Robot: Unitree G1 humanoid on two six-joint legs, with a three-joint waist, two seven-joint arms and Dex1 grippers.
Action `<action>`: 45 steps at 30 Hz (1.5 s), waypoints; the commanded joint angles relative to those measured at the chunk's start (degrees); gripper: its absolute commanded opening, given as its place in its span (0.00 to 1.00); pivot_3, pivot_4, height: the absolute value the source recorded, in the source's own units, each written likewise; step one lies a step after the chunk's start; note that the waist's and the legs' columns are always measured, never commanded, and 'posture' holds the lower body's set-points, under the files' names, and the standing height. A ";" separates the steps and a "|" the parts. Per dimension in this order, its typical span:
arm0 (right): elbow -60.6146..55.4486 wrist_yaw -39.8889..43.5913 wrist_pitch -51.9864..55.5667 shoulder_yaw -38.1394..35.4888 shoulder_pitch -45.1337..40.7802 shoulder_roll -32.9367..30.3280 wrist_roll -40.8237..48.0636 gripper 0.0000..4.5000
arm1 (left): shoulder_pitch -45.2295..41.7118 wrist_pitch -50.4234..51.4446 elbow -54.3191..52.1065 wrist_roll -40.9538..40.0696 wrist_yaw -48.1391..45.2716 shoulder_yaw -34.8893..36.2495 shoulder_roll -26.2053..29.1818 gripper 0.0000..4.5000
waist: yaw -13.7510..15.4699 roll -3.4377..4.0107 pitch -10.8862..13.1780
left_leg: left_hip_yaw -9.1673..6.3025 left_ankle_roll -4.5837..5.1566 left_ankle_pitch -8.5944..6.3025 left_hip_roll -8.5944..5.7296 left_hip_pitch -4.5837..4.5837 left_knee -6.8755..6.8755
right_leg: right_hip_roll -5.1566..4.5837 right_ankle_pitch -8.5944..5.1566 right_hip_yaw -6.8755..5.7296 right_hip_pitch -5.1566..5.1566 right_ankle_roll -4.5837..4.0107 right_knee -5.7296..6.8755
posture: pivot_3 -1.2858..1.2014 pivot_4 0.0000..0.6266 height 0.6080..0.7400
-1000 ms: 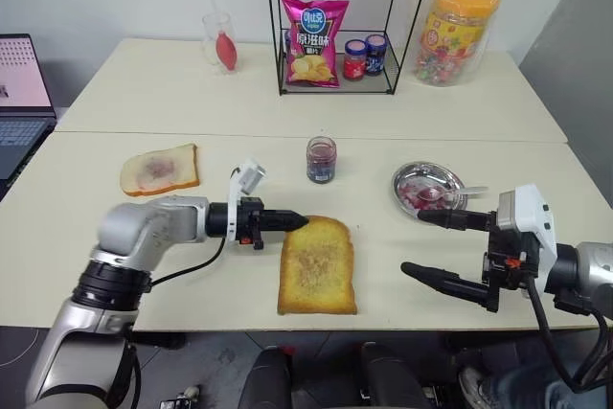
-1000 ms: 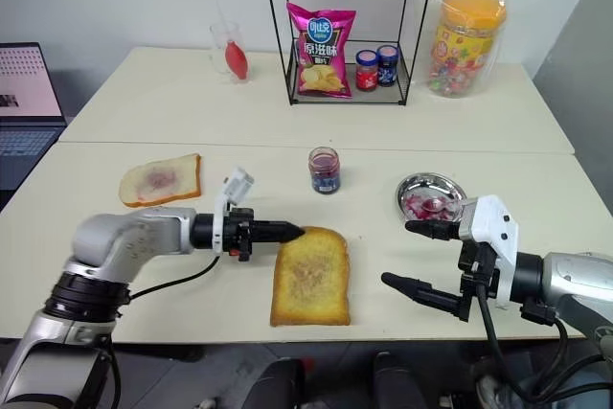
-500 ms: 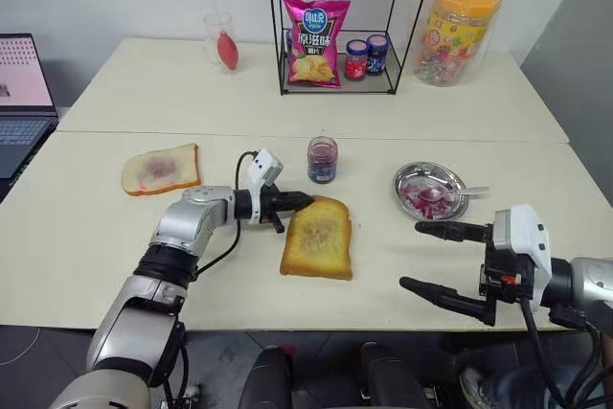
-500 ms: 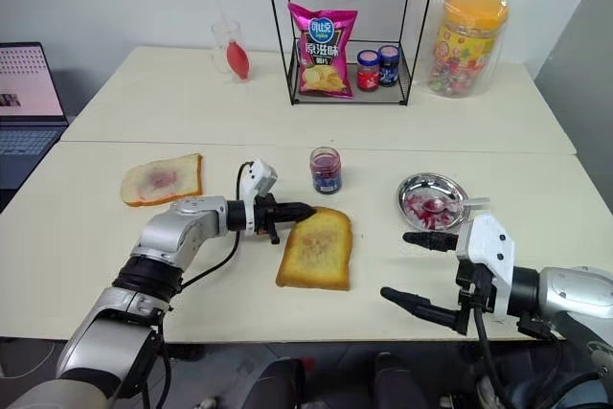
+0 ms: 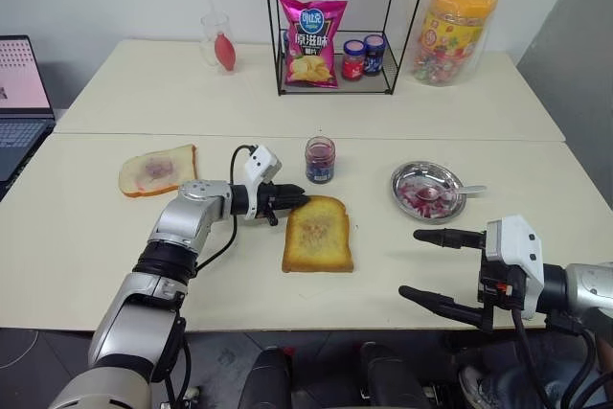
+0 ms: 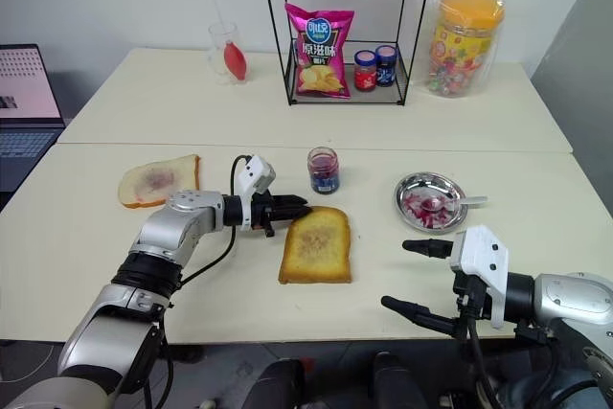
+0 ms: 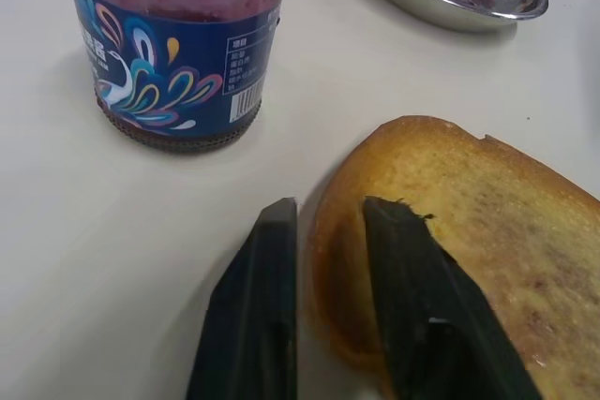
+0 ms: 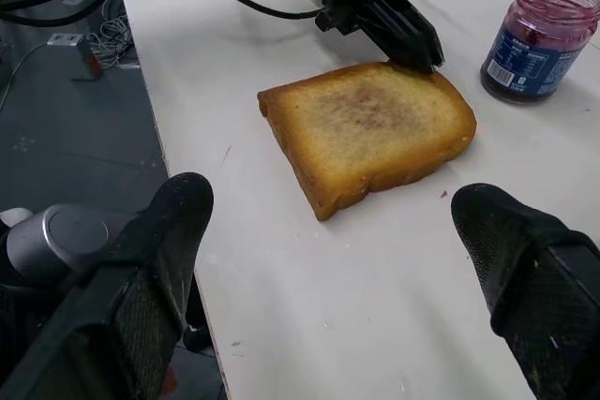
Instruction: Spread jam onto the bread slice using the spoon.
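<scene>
The left gripper (image 7: 323,217) had its two black fingers slightly parted astride the far left corner of the toasted bread slice (image 5: 317,245), one finger on the crust top and one on the bare table (image 5: 86,237) beside it; whether they pinched the crust cannot be told. The slice lay flat near the middle of the front table, its near edge short of the front edge. It looked thick, dry and stiff enough to slide whole, yet light, so a push on its face would probably shift it unless a corner was pinned.

The jam jar (image 5: 320,159) stood open just beyond the slice, its glass likely smooth and breakable, best taken round the labelled body.

The right gripper (image 5: 430,266) hung spread wide and empty near the front right edge. Beyond it the small spoon (image 5: 443,193) rested in the round steel dish (image 5: 406,176), its handle over the right rim. Thin, hard and probably slippery, it seemed easiest to take by that projecting handle.
</scene>
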 commanded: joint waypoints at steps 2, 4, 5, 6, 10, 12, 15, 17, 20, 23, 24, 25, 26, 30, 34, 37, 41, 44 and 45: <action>-1.46 -0.30 -0.08 -0.31 -1.38 -0.69 0.75 1.00 | 0.02 -6.43 -4.79 3.24 2.45 2.38 1.73 0.51 | 0.01 0.00 0.00 | -0.01 0.00 0.00 0.00 0.00 0.00 | 0.00 0.00 -0.01 0.01 0.00 0.00 | 0.52 0.24 1.00; -1.33 -0.41 0.08 -0.26 -1.60 -0.70 0.78 1.00 | 1.82 -9.00 -7.02 4.95 3.06 2.78 3.78 0.59 | -0.08 0.00 0.00 | -0.01 0.00 0.00 0.00 0.00 0.00 | 0.00 0.00 0.00 0.01 0.00 0.00 | 0.52 0.24 1.00; -1.25 -0.57 0.32 -0.32 -1.67 -0.71 0.89 1.00 | 2.67 -9.85 -8.28 5.53 3.38 3.16 4.70 0.64 | -0.17 0.00 0.00 | -0.01 0.00 0.00 0.01 0.00 0.00 | 0.00 0.00 0.00 0.01 0.00 -0.01 | 0.52 0.24 1.00; -1.19 -0.64 0.49 -0.43 -1.67 -0.76 0.99 1.00 | 3.36 -10.27 -9.59 5.72 3.64 3.69 5.49 0.64 | -0.21 0.00 0.00 | -0.01 0.00 0.00 0.01 0.01 0.00 | 0.00 0.00 0.01 0.01 0.00 0.00 | 0.52 0.24 1.00; -0.57 -1.82 0.28 -1.84 -1.05 -0.09 0.36 1.00 | 6.69 -15.03 -18.87 6.69 3.03 6.21 10.56 0.64 | -0.11 0.00 0.00 | -0.01 0.00 0.00 0.03 0.03 0.00 | 0.01 0.00 0.00 0.01 0.00 0.05 | 0.52 0.24 1.00; -0.22 -2.61 -0.26 -2.66 -0.44 0.42 -0.51 1.00 | 8.00 -16.76 -23.11 6.56 2.03 6.89 12.46 0.64 | -0.07 0.00 0.00 | -0.01 0.00 0.00 0.03 0.02 0.01 | 0.00 0.01 0.00 0.01 -0.01 0.03 | 0.52 0.24 1.00; 2.64 -9.23 -0.81 -7.16 0.37 4.75 -2.70 1.00 | 10.74 -15.76 -34.34 1.41 -2.89 8.78 16.35 0.64 | 0.10 -0.03 -0.02 | -0.01 0.00 0.00 0.01 0.02 0.02 | -0.01 0.01 0.00 0.04 0.00 0.02 | 0.52 0.24 1.00; 4.30 -12.33 -0.38 -9.52 0.16 7.40 -2.57 1.00 | 11.94 -12.84 -39.11 -1.19 -4.36 9.44 17.92 0.64 | 0.14 -0.04 -0.03 | 0.01 -0.01 0.00 0.01 0.02 0.02 | -0.04 0.00 0.00 0.06 0.00 -0.02 | 0.52 0.24 1.00; 9.54 -17.31 -2.72 -12.02 -1.01 12.12 -4.91 1.00 | 12.86 -5.99 -46.13 -5.11 -5.51 9.87 20.72 0.71 | 0.03 -0.02 -0.04 | 0.03 0.00 0.00 0.00 0.05 0.02 | -0.05 0.01 0.02 0.07 0.00 0.01 | 0.52 0.24 1.00; 15.99 -22.13 -1.62 -12.90 -4.03 16.05 -4.73 1.00 | 11.84 -0.11 -50.49 -9.13 -5.74 10.25 21.79 0.83 | -0.11 0.01 -0.05 | 0.02 0.02 0.02 0.08 0.11 0.03 | 0.04 0.03 0.02 0.08 -0.04 0.06 | 0.52 0.24 1.00; 19.33 -23.92 -1.17 -13.03 -6.13 17.91 -4.02 1.00 | 11.29 1.93 -51.86 -10.80 -5.53 10.28 21.80 0.86 | -0.19 0.02 -0.06 | 0.06 0.03 0.03 0.05 0.14 0.03 | 0.03 0.03 0.05 0.09 -0.05 0.09 | 0.52 0.24 1.00; 21.77 -25.18 -0.95 -13.12 -7.71 19.16 -3.60 1.00 | 10.80 3.55 -52.85 -12.01 -5.32 10.25 21.79 0.92 | -0.24 0.01 -0.06 | 0.07 0.06 0.04 0.06 0.18 0.02 | 0.03 0.04 0.07 0.10 -0.06 0.10 | 0.52 0.24 1.00; 24.94 -27.68 -0.54 -13.43 -10.15 21.45 -3.02 1.00 | 10.88 4.59 -54.19 -13.21 -6.29 9.88 22.35 0.96 | -0.25 0.04 -0.05 | 0.06 0.07 0.05 0.08 0.19 0.04 | 0.05 0.06 0.06 0.13 -0.09 0.10 | 0.52 0.24 1.00; 31.36 -30.72 -0.09 -9.64 -15.40 24.75 -5.72 1.00 | 10.97 5.90 -56.22 -13.99 -6.73 8.65 22.27 0.99 | -0.34 0.16 -0.06 | 0.10 0.09 0.06 0.07 0.22 -0.02 | 0.05 0.05 0.09 0.11 -0.12 0.10 | 0.52 0.24 1.00; 39.89 -34.14 -0.61 -11.57 -21.23 27.76 -4.50 1.00 | 10.71 4.32 -56.37 -11.69 -6.82 6.57 21.78 0.99 | -0.38 0.24 -0.04 | 0.09 0.09 0.06 0.09 0.22 -0.09 | 0.09 0.02 0.08 0.08 -0.16 0.11 | 0.52 0.24 1.00; 45.40 -35.22 -0.83 -12.57 -23.78 29.50 -3.78 1.00 | 10.22 4.47 -56.91 -11.36 -6.57 5.46 21.45 0.99 | -0.34 0.24 -0.04 | 0.10 0.09 0.06 0.07 0.22 -0.07 | 0.09 0.03 0.10 0.09 -0.14 0.10 | 0.52 0.24 1.00; 48.35 -34.29 1.26 -13.63 -26.06 30.62 -0.27 1.00 | 9.66 3.85 -56.69 -10.44 -6.64 4.75 21.34 0.99 | -0.33 0.26 -0.04 | 0.09 0.09 0.06 0.07 0.21 -0.08 | 0.09 0.03 0.09 0.09 -0.14 0.10 | 0.52 0.24 1.00; 49.41 -34.75 2.33 -13.69 -26.93 30.95 0.57 1.00 | 9.13 3.75 -56.21 -10.13 -6.53 4.59 21.19 0.99 | -0.39 0.31 -0.04 | 0.10 0.09 0.06 0.07 0.22 -0.08 | 0.09 0.03 0.10 0.08 -0.14 0.11 | 0.52 0.24 1.00; 49.63 -34.71 2.43 -13.74 -27.08 31.10 0.91 1.00 | 9.01 3.72 -56.17 -10.01 -6.46 4.53 21.09 0.99 | -0.39 0.31 -0.04 | 0.10 0.09 0.06 0.07 0.22 -0.08 | 0.09 0.03 0.10 0.08 -0.14 0.12 | 0.52 0.24 1.00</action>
